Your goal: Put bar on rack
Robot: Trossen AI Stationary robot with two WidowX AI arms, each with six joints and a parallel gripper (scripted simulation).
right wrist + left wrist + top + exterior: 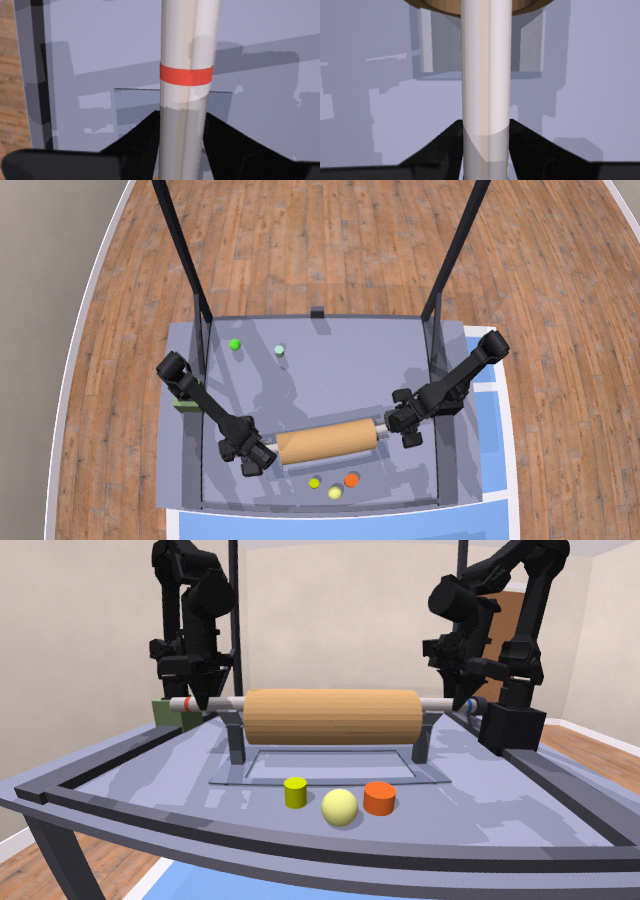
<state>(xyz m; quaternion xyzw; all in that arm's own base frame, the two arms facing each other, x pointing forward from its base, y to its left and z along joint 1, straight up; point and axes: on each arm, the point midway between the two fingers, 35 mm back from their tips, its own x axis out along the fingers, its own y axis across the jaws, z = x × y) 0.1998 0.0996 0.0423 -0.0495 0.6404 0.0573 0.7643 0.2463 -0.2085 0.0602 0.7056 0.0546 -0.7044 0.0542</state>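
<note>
The bar (227, 703) (486, 60) (188, 44) carries the tan paper roll (326, 441) (332, 717) between the rack's posts. The grey rack (236, 745) (446, 44) stands flat on the table. The bar is level at about the height of the cradle tops, over both cradles; whether it touches them is hard to tell. My right gripper (202, 704) (180, 117), at picture left, is shut on the bar just inside its red band. My left gripper (459, 705) (485, 125), at picture right, is shut on the bar inside the blue band. Both grippers' fingertips are hidden from above.
In front of the rack stand a yellow-green cylinder (314, 483) (295, 793), a pale yellow ball (335, 493) (340, 808) and an orange cylinder (351, 480) (379, 799). A green ball (235, 344) and a mint cylinder (279, 351) are at the back left.
</note>
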